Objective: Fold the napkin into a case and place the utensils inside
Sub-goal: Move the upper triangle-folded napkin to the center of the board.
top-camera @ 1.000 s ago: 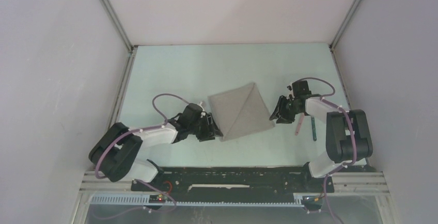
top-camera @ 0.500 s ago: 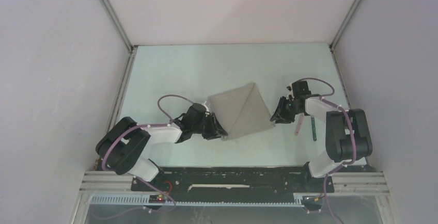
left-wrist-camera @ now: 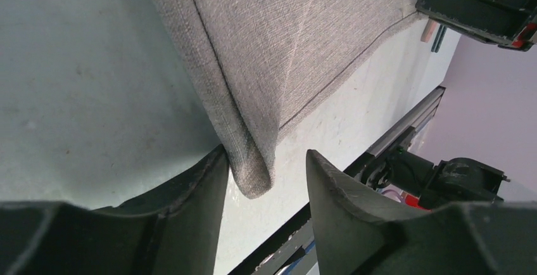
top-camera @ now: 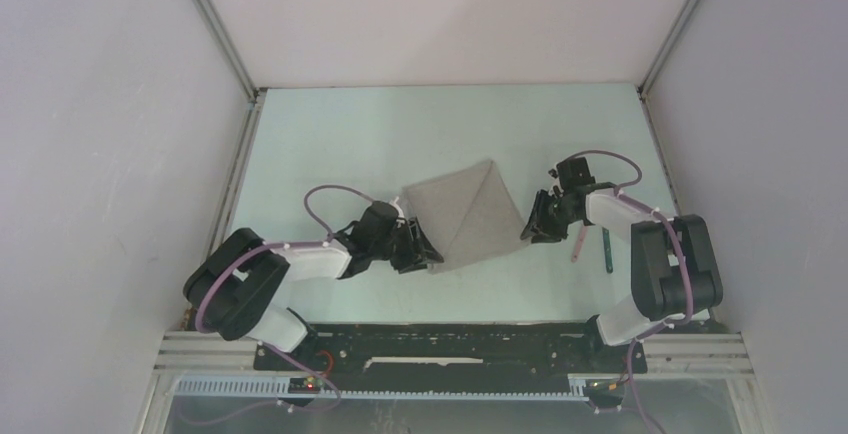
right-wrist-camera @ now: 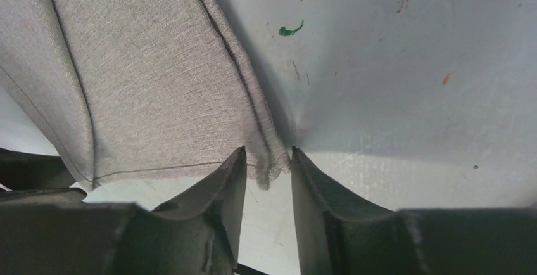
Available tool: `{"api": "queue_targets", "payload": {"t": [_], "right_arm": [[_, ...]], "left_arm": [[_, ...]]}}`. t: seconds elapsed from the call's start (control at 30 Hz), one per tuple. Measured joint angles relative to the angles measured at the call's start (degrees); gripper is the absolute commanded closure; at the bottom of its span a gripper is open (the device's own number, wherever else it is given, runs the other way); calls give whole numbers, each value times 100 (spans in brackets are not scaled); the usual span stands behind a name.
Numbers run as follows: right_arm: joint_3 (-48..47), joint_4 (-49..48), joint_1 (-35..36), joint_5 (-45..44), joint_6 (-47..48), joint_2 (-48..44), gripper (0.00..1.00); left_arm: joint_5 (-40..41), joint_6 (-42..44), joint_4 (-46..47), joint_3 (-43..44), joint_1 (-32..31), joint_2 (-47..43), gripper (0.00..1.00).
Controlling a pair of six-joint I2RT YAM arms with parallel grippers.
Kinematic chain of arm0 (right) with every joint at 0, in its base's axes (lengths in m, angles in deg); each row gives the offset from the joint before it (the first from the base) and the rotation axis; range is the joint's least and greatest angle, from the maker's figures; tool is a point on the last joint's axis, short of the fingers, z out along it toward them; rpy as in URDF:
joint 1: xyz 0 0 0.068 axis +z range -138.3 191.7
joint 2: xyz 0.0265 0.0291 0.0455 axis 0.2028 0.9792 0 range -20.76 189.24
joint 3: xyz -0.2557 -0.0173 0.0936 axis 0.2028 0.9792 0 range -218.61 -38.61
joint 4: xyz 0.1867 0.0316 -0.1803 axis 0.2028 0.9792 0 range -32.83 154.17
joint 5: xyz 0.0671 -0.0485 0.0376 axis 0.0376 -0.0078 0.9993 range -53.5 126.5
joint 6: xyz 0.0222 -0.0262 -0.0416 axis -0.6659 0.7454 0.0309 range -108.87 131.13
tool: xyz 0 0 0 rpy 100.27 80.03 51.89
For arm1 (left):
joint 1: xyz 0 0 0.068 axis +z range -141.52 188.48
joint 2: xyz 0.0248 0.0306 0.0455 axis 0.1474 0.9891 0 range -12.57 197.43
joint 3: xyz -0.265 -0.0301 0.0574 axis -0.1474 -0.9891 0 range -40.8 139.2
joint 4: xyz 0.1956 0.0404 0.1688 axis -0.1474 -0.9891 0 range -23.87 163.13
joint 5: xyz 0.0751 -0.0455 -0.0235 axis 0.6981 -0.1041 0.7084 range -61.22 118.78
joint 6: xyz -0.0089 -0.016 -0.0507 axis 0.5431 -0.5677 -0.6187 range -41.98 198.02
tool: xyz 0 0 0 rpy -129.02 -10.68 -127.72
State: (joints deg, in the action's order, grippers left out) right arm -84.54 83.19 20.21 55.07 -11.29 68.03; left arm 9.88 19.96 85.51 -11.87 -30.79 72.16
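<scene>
Pale green table (top-camera: 340, 139) is filling the floor of a white-walled enclosure. The napkin (top-camera: 465, 216) is lying flat on it as a folded taupe-grey shape between the two grippers, with one corner pointing at each.

The left gripper (top-camera: 425, 252) is sitting low at the napkin's corner nearest it. In the left wrist view its jaws are standing moderately wide. The rounded, doubled corner of the cloth is lying between its fingers (left-wrist-camera: 202, 186) and touching the inner face of one. A strip of bare table is showing between the cloth and the other finger, so this gripper is straddling the corner and not clamping it.

The right gripper (top-camera: 527, 229) is resting at the neighbouring corner. In the right wrist view its jaws are standing narrow, and the frayed tip of the cloth is poking in between the fingertips (right-wrist-camera: 237, 161), with the hem reaching both. Whether they are squeezing the cloth I cannot tell.

The utensils (top-camera: 578, 243) are lying on the table just behind the right gripper, on the side away from the napkin. A pale pink handle is lying nearest that gripper, and a dark teal handle (top-camera: 608, 250) is lying just beyond it, apart from it.
</scene>
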Motion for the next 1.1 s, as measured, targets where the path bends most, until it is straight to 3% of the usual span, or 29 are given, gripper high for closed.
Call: {"api": "queue_targets", "payload": {"t": [0.1,0.2,0.37,0.5,0.63,1.1], "right_arm": [[0,-42,-37,9,2,26,67],[0,-103,-66,37,-4,142,77],[0,-170,-68,37,-11,197,87],[0,-186,-79,-9,-17,197,99],[0,-212,-105,-24,-17,221,100],[-363,-197,-133,-310,-17,481,98]], "left_arm": [[2,0,-13,-107,0,-87,35],[-4,-24,-22,-184,0,-195,32],[4,-20,-52,-280,24,-343,32],[-4,11,-133,-323,136,-466,41],[-85,13,-127,-450,448,-638,46],[-393,11,-20,-645,1180,-988,44]]}}
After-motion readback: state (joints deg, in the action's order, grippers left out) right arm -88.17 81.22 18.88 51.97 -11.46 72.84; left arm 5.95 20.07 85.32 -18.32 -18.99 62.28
